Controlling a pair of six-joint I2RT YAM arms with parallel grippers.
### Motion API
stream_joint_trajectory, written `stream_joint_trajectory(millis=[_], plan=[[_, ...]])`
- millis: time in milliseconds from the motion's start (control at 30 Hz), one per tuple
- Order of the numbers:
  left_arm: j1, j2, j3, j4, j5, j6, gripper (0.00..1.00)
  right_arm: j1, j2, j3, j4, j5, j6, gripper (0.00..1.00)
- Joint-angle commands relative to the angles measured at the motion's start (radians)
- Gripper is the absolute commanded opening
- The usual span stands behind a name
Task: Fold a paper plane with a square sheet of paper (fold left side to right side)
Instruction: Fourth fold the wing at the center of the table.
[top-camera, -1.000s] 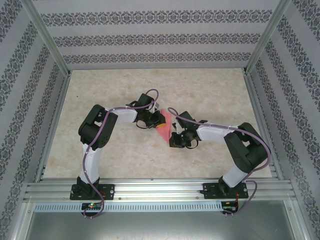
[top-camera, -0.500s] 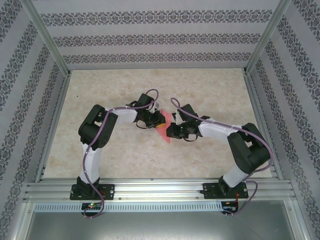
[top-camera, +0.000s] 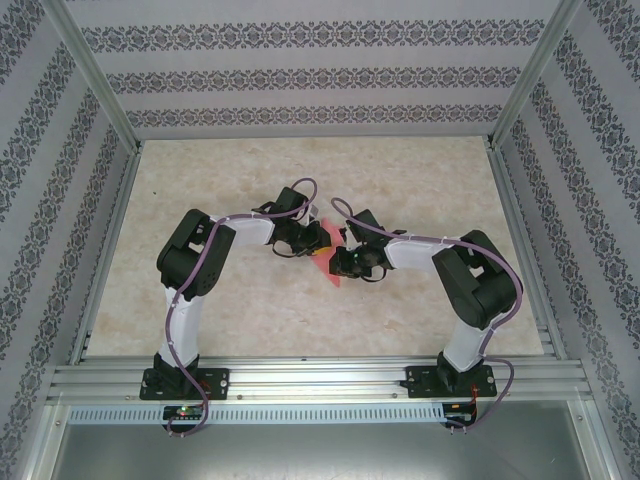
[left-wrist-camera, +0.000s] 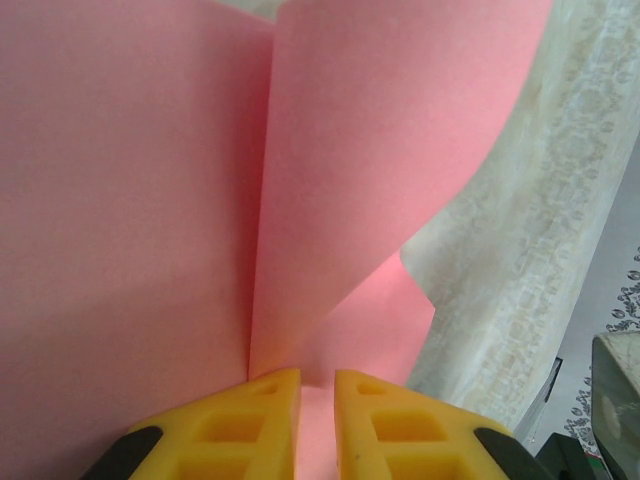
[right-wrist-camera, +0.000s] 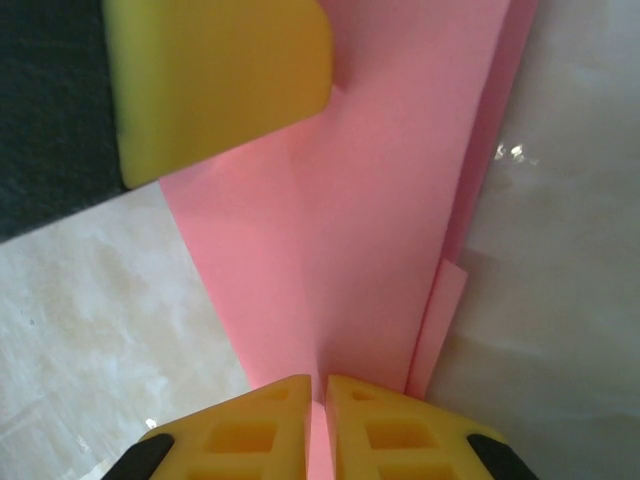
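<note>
The salmon-pink sheet of paper (top-camera: 337, 276) lies folded in layers mid-table, with a pointed tip showing below the two grippers. My left gripper (top-camera: 321, 247) is slightly open at the paper (left-wrist-camera: 140, 200); one flap curls upward just past its yellow fingertips (left-wrist-camera: 270, 410). From the other side my right gripper (top-camera: 341, 262) is slightly open over a narrow tapering crease of the paper (right-wrist-camera: 380, 200). A yellow finger of the left gripper (right-wrist-camera: 215, 85) rests on the paper's far end. How far the fold resembles a paper plane is hidden under both grippers.
The marble-patterned table (top-camera: 230, 180) is framed by aluminium rails (top-camera: 310, 378) at the near edge and sides, with patterned walls (top-camera: 300, 70) behind. Both arms bend inward and nearly meet at the paper.
My right gripper has moved forward and slightly left, close against the left gripper, covering more of the paper. The left arm has stayed put.
</note>
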Motion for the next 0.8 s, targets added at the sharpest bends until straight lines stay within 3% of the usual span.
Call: stream_joint_trajectory(millis=[0,233,767], plan=[[0.006,0.04,0.015,-0.102,-0.076,0.036,0.19,0.006,0.026,-0.022,-0.103,0.067,0.003,0.14],[0.024,0.084,0.162,-0.19,-0.089,0.082,0.19,0.008,0.034,-0.058,-0.158,0.067,-0.014,0.12],[0.083,0.169,0.335,-0.196,-0.102,0.102,0.23,0.032,0.069,-0.062,-0.196,0.102,-0.026,0.1]])
